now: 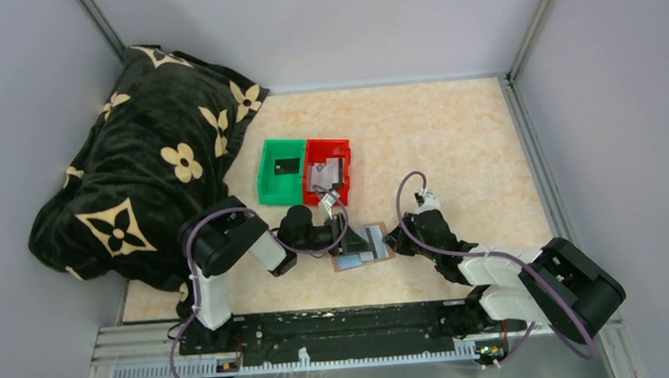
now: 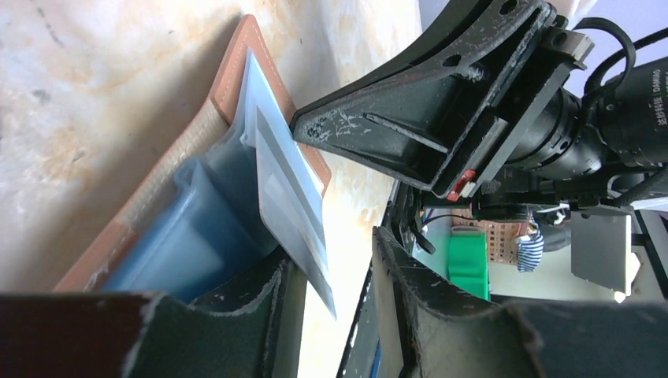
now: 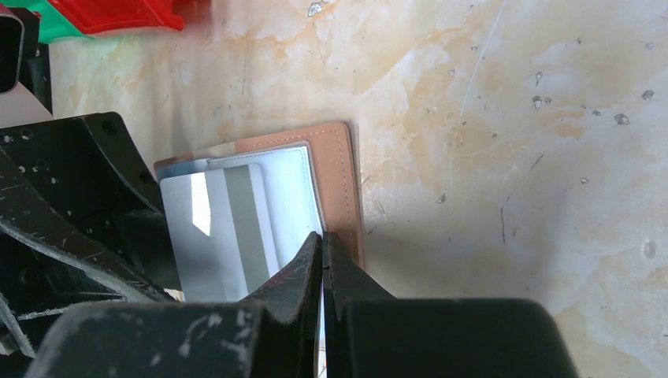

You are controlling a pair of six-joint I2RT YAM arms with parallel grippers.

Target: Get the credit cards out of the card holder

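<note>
The tan card holder (image 1: 387, 255) lies open on the table, its pale blue lining up; it also shows in the left wrist view (image 2: 234, 72) and the right wrist view (image 3: 337, 169). A grey-silver credit card (image 2: 290, 197) sticks halfway out of its pocket and also shows in the right wrist view (image 3: 220, 228). My left gripper (image 2: 335, 260) is open, its fingers on either side of the card's free corner; from above it (image 1: 339, 239) sits at the holder's left. My right gripper (image 3: 323, 236) is shut, its tips pressed on the holder's right flap (image 1: 398, 238).
A red bin (image 1: 343, 144) behind the holder has grey cards (image 1: 325, 174) in it. A green bin (image 1: 270, 183) beside it holds a dark card (image 1: 287, 166). A black flowered blanket (image 1: 151, 157) fills the left side. Walls close in the table.
</note>
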